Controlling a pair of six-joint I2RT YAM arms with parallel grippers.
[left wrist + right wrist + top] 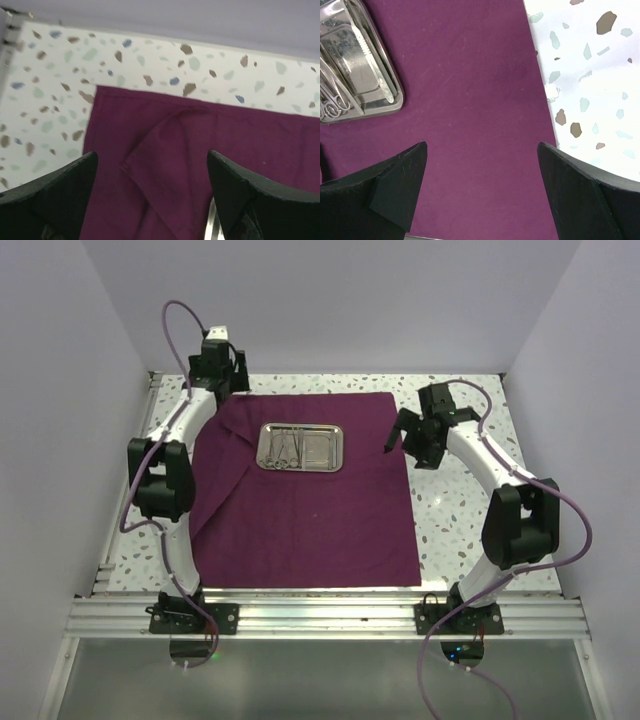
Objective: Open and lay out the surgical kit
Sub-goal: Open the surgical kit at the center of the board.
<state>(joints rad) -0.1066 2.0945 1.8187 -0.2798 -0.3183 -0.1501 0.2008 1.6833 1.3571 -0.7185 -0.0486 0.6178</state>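
The surgical kit lies unwrapped. Its dark purple cloth is spread flat on the table, with a steel tray on its back half. In the tray are tweezers and ring-handled scissors. My left gripper hovers open over the cloth's back left corner, where a fold sits between its fingers; it holds nothing. My right gripper stands open above the cloth's right edge, beside the tray, and is also empty.
The terrazzo table shows around the cloth. White walls close in the back and both sides. A loose flap of cloth lies folded along the left edge near my left arm. An aluminium rail runs along the front.
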